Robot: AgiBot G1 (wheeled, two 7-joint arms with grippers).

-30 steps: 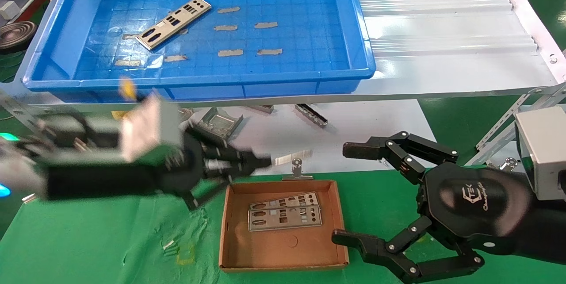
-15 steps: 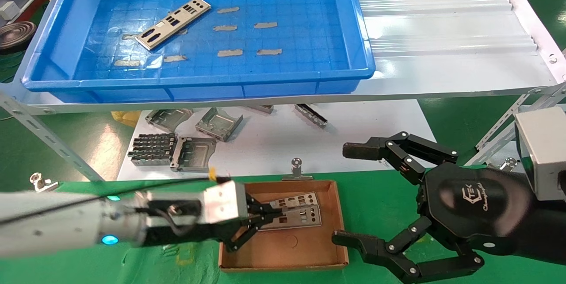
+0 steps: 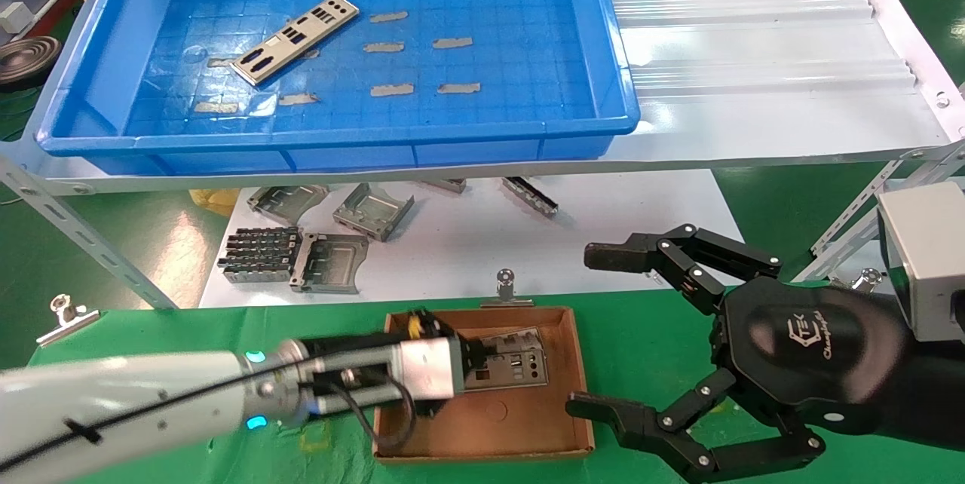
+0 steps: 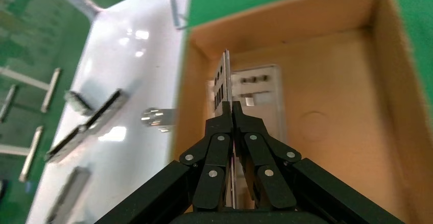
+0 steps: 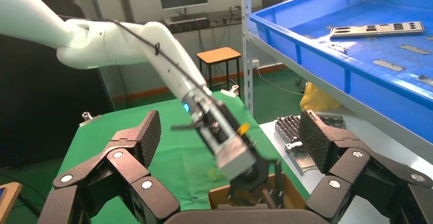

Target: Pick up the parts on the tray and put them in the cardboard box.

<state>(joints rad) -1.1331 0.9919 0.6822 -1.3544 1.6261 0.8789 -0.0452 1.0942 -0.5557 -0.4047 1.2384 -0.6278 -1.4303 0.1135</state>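
My left gripper (image 3: 473,360) reaches low into the cardboard box (image 3: 581,386) from its left side. In the left wrist view it (image 4: 233,106) is shut on a thin silver part (image 4: 226,78) held edge-on over the box floor (image 4: 327,132). More flat parts (image 3: 516,367) lie in the box near the far wall. One part (image 3: 295,38) lies at an angle in the blue tray (image 3: 339,139), also visible in the right wrist view (image 5: 377,29). My right gripper (image 3: 588,327) hangs open just right of the box, holding nothing.
Folded grey brackets (image 3: 301,258) lie on a white sheet below the tray shelf. A binder clip (image 3: 505,286) stands at the box's far edge and another (image 3: 68,314) at the mat's left corner. A corrugated white sheet (image 3: 754,39) lies right of the tray.
My left arm swung down from above the box's far left corner into the box, carrying the part, then pushed farther right and lower. The right arm has not moved.
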